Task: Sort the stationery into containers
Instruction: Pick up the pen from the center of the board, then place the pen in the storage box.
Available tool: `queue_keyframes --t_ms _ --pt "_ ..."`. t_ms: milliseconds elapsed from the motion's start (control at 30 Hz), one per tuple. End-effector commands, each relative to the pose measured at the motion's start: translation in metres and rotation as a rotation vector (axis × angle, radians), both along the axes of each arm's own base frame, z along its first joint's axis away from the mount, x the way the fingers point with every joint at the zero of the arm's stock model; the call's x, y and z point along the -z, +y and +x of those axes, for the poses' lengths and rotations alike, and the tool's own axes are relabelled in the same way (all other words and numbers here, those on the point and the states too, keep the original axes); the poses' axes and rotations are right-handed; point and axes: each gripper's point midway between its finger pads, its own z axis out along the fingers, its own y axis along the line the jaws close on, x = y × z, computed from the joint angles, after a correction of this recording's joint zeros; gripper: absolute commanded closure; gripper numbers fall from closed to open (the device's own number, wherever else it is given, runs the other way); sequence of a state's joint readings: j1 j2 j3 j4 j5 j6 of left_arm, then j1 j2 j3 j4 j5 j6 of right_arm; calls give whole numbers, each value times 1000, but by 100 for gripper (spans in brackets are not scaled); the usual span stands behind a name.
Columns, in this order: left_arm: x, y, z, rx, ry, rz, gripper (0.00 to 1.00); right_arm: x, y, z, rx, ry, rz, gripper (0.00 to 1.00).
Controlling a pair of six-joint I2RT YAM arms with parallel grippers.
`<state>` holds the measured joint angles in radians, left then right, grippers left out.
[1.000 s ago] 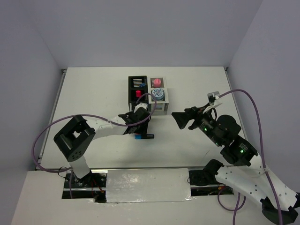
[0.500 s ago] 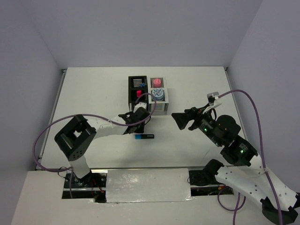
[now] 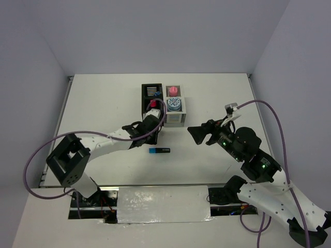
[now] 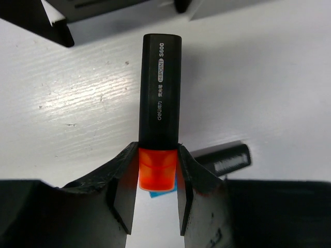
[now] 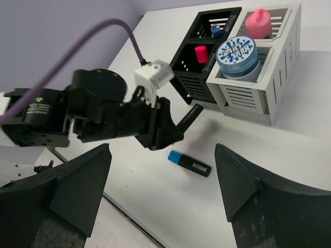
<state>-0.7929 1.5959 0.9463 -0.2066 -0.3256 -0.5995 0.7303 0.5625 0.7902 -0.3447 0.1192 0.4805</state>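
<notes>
Orange plastic is showing between the fingers of the left gripper (image 4: 158,191), which is clamping the orange-ended highlighter (image 4: 159,98) by its coloured end. The black barrel is jutting ahead of the jaws toward the top of the wrist frame. We are judging the step in hand to be the carry to a container. In the right wrist view the marker is tilting upward, apparently clear of the table (image 3: 103,103), with its free end pointing at the black organiser (image 3: 143,98) near the upper centre of the overhead frame. That box is already holding a pink-ended highlighter (image 5: 200,52), so we are reading it as the likely home for this one. The white organiser (image 3: 176,119), touching it on the right, is carrying a pink tube (image 5: 258,21) and a blue roll (image 5: 238,54). The next move, as we are judging it, is calling for a lift above the black rim, a turn of the barrel toward upright over an open compartment, then a lowering and a release. A blue-ended highlighter (image 3: 159,151) is lying flat on the table just below the left gripper in the overhead frame, waiting its turn. The right gripper (image 3: 199,133) is hanging wide open at middle right, holding nothing, apart from both boxes.
</notes>
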Motion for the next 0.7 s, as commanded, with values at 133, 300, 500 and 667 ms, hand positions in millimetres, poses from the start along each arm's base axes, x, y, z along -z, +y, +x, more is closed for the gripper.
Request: queue_keyframes --t_ms 133,300,500,667 --pt "-50 -11 -9 119 -48 -78 97 3 16 4 -40 -4 35 12" --pt "-83 -25 -35 230 -99 -165 100 31 34 18 -33 76 82 12" --pt "-141 -42 -64 311 -270 -370 100 56 65 37 -4 178 219 14" --pt "-154 -42 -76 350 -304 -422 100 52 99 47 -40 189 232 15"
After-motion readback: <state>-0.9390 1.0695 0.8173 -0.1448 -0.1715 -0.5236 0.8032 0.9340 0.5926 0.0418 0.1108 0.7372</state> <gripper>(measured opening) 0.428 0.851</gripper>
